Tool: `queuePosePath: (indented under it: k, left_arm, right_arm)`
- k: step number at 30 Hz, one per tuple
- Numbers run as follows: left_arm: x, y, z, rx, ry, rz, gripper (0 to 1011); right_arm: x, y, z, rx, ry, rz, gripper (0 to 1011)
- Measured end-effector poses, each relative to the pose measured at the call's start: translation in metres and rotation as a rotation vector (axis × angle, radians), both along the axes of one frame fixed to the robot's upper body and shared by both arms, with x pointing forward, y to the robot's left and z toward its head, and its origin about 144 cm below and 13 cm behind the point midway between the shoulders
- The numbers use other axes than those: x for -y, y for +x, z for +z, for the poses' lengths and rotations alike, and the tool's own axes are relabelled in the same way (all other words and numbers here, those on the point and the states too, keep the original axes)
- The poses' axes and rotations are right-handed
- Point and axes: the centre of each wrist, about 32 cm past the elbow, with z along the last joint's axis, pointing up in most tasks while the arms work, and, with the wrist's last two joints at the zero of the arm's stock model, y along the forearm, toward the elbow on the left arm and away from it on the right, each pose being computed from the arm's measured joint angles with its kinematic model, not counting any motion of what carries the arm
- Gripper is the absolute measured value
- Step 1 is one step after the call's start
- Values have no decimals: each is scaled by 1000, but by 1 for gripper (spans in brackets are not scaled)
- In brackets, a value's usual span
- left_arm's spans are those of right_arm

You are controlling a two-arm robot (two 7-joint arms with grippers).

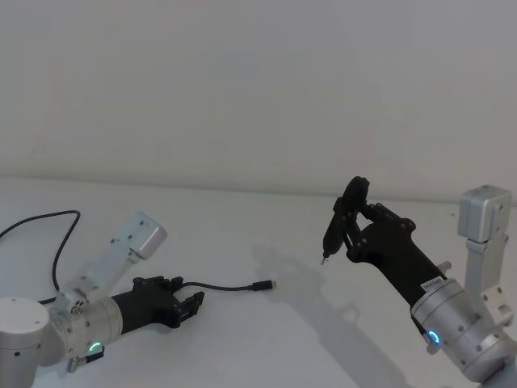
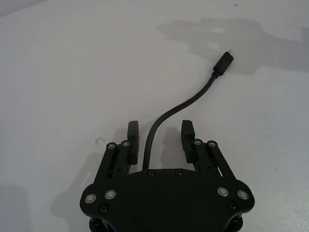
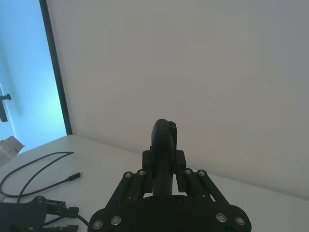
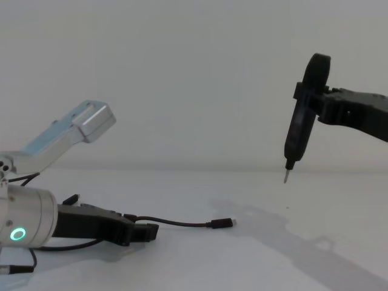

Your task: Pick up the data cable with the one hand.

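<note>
You are holding the left gripper (image 1: 190, 301) low on the near-left table (image 1: 242, 234), fingers spread either side of the data cable (image 2: 193, 99), evidently placed for closing on the cord; its plug is lying just right. The right gripper (image 4: 309, 100) is hanging raised, pinching a black pointed tool (image 4: 297, 136). The cable's far-left run is leaving view, and contact with the pads is not discernible.
</note>
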Motion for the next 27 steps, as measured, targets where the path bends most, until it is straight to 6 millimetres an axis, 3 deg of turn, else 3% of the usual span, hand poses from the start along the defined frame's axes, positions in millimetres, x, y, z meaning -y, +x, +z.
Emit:
queuePosePath:
  k: [27]
  left_arm:
    - [0,0,0,-1,0,0,320]
  right_arm:
    - [-22,29,-20,-61,-23,107,275]
